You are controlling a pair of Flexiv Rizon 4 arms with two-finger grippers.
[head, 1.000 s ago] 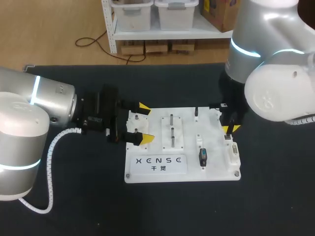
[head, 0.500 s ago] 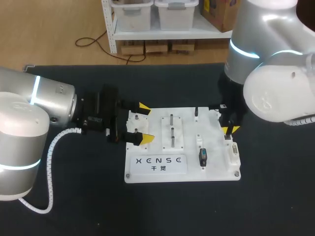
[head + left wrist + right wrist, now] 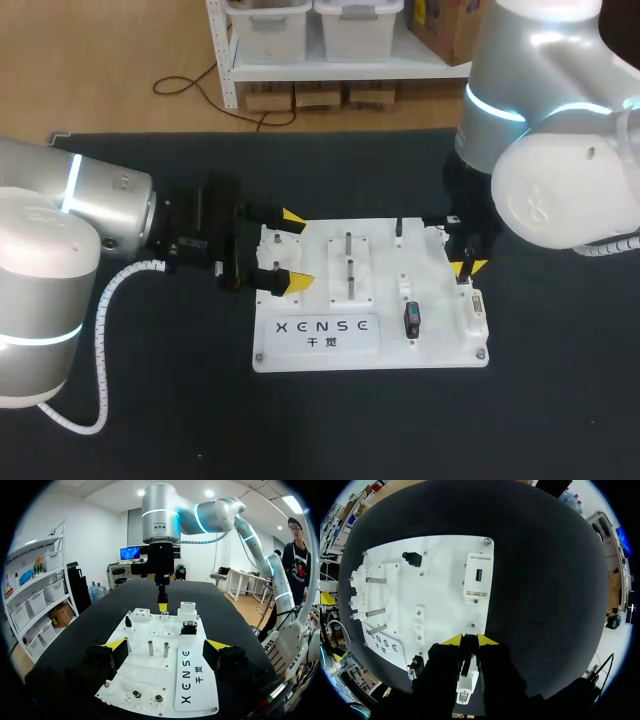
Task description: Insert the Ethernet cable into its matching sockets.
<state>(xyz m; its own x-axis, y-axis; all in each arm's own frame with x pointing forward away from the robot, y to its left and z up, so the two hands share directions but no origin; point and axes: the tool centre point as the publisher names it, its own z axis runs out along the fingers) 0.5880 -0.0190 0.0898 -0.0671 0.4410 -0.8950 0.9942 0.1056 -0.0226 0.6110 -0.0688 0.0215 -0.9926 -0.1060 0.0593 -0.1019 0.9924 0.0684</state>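
So the right hand (image 3: 470, 639) is the one doing the work here. It hangs over the right edge of the white board (image 3: 440, 300), fingers pointing straight down, and the two yellow tips are pinched close on a thin dark piece between them. I'm fairly sure that's the plug end of the Ethernet cable (image 3: 466, 656), but it's small and mostly shadowed by the fingers, so take that with a grain of salt.

The bit that matters: the white socket block (image 3: 465, 686) sits right below that hand and shows through the gap between the fingers. Its long axis runs along the board's right edge. From the head view the block lies just toward the near edge of the board from the fingertips, so the plug looks to be over the block's far end rather than its middle. The plug's own axis is upright, in line with the fingers. I can't tell if it's touching the socket or hanging just above.

The left hand (image 3: 295, 249) is at the opposite edge of the board, spread wide, grasping nothing, well apart from the block. So the right arm is clearly nearer. My guess is the next move is a straight push down, maybe with a small nudge along the edge first.
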